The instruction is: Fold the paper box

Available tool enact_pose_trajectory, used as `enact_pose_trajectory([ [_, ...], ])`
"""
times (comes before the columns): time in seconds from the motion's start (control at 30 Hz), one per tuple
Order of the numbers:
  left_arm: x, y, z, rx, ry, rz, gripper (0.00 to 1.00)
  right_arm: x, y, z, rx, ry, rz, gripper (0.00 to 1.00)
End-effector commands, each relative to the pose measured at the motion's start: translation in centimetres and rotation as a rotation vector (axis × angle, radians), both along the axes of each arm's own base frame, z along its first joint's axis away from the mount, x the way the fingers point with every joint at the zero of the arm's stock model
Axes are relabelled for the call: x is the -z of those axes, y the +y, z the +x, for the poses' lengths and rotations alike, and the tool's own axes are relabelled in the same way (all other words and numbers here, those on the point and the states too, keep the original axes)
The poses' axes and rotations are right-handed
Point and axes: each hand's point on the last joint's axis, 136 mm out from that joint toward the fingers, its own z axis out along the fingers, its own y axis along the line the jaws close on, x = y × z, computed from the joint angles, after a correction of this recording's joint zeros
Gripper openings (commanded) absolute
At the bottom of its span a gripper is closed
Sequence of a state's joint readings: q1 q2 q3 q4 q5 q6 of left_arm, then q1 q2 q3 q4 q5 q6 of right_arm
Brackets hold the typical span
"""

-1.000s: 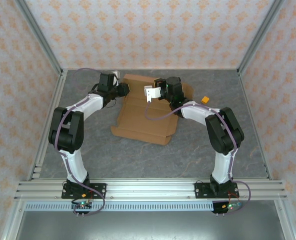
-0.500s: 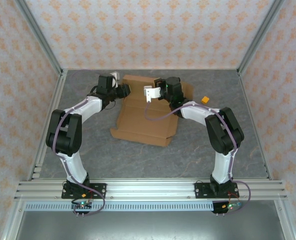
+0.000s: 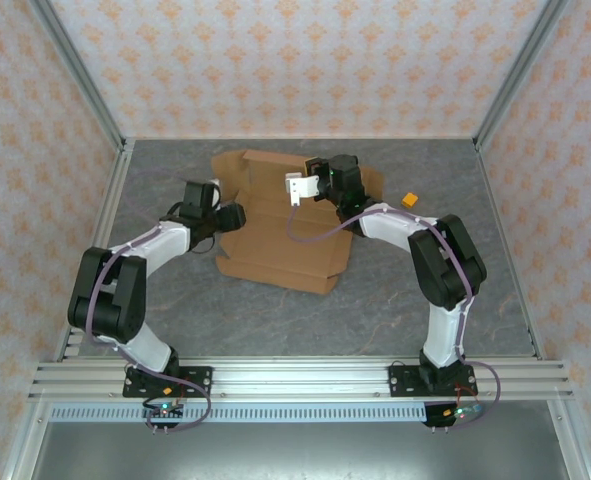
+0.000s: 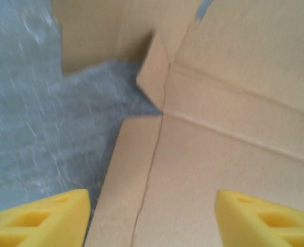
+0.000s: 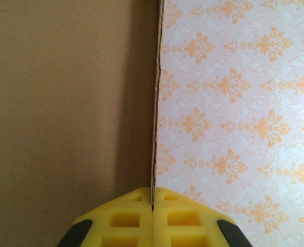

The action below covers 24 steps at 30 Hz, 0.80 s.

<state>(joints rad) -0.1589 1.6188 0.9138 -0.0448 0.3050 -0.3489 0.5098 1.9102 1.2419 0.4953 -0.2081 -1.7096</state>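
Within my closed right gripper (image 5: 153, 206) sits only a thin box (image 5: 64, 103) edge, which may slip out while my left gripper (image 4: 152, 221) hangs open.

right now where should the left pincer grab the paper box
Probably the narrow left side flap of the paper box, coming from the left over the table. Its free edge lies just ahead of the open left pincer, a crease lets it hinge up, and the right pincer clamps a far edge.
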Motion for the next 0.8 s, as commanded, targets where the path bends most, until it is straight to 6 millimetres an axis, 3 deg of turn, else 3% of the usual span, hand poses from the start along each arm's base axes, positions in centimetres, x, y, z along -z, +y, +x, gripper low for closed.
enact_pose_trajectory([
  [0.0, 0.4, -2.9, 0.6, 0.055, 0.001, -0.141, 0.56, -0.3, 0.5, 0.5, -0.009, -0.002, 0.021, 0.00],
  [0.07, 1.2, -3.4, 0.9, 0.054, 0.016, -0.159, 0.51, -0.3, 0.5, 0.4, -0.008, -0.002, 0.020, 0.00],
  [0.17, 3.0, -2.5, 1.1, 0.012, 0.037, -0.121, 0.47, -0.5, 0.5, 0.3, -0.008, 0.000, 0.020, 0.00],
  [0.3, 5.9, 1.1, 1.3, -0.122, 0.079, -0.062, 0.42, -0.4, 0.4, 0.3, -0.008, -0.001, 0.017, 0.00],
  [0.43, 7.1, 3.3, 1.3, -0.220, 0.083, -0.078, 0.40, -0.3, 0.3, 0.3, -0.017, 0.002, 0.012, 0.00],
  [0.63, 8.5, 4.1, 1.2, -0.313, 0.145, -0.121, 0.39, -0.2, 0.3, -0.7, -0.093, 0.045, 0.028, 0.00],
  [0.77, 8.7, 3.1, 1.7, -0.304, 0.134, -0.228, 0.38, 0.0, 0.0, -1.2, -0.118, 0.059, -0.008, 0.00],
])
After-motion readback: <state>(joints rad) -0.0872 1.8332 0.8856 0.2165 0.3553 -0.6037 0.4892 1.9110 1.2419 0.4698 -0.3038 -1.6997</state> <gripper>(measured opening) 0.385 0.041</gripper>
